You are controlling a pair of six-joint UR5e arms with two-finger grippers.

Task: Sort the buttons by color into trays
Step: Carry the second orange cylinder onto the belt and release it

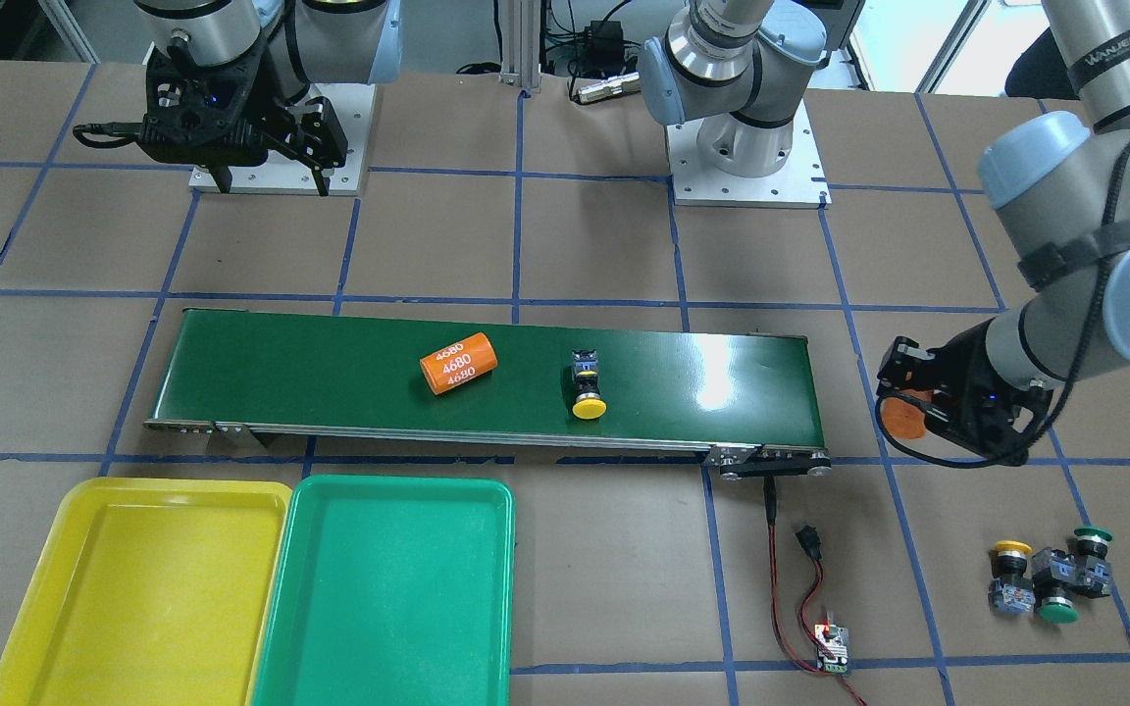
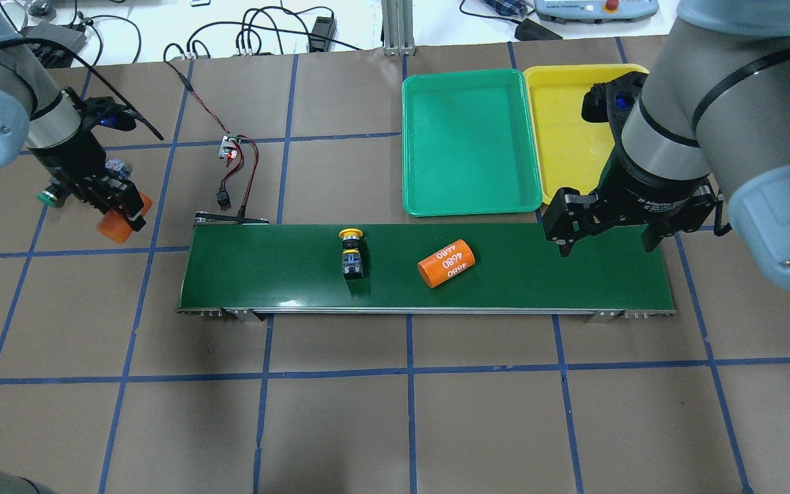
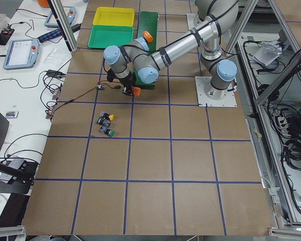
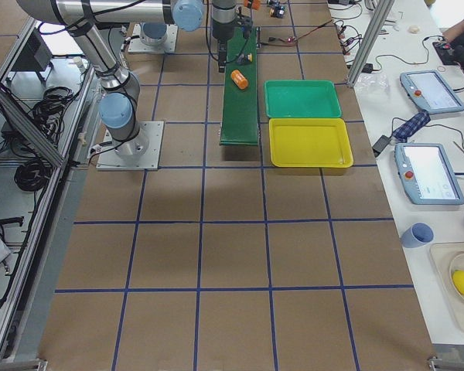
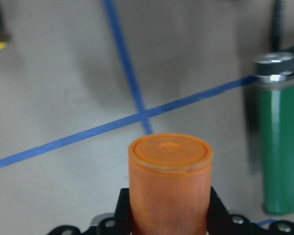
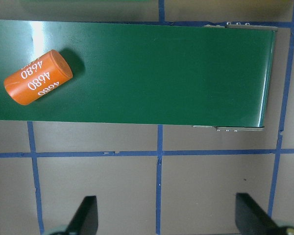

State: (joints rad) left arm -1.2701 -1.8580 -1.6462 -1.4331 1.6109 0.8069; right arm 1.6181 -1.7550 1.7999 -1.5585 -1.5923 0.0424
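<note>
One yellow button (image 1: pixel 587 387) (image 2: pixel 352 252) lies on its side on the dark-green belt (image 1: pixel 330 363). Three more buttons lie clustered on the table: a yellow one (image 1: pixel 1010 577) and two green ones (image 1: pixel 1055 593) (image 1: pixel 1092 559). The overhead view mostly hides them behind my left arm. The yellow tray (image 1: pixel 133 588) (image 2: pixel 566 137) and green tray (image 1: pixel 388 588) (image 2: pixel 463 137) sit side by side, both bare. My left gripper (image 1: pixel 908 402) (image 2: pixel 124 209) (image 5: pixel 169 210) is shut on an orange cylinder (image 5: pixel 169 166) just off the belt's end. My right gripper (image 2: pixel 605 248) (image 1: pixel 274 186) (image 6: pixel 167 218) hangs open over the belt's other end.
A second orange cylinder marked 4680 (image 1: pixel 458 363) (image 2: pixel 446 263) (image 6: pixel 37 77) lies on the belt beside the yellow button. A small circuit board with red and black wires (image 1: pixel 832 642) (image 2: pixel 230 147) lies near the belt's motor end. Both arm bases (image 1: pixel 746 147) stand behind the belt.
</note>
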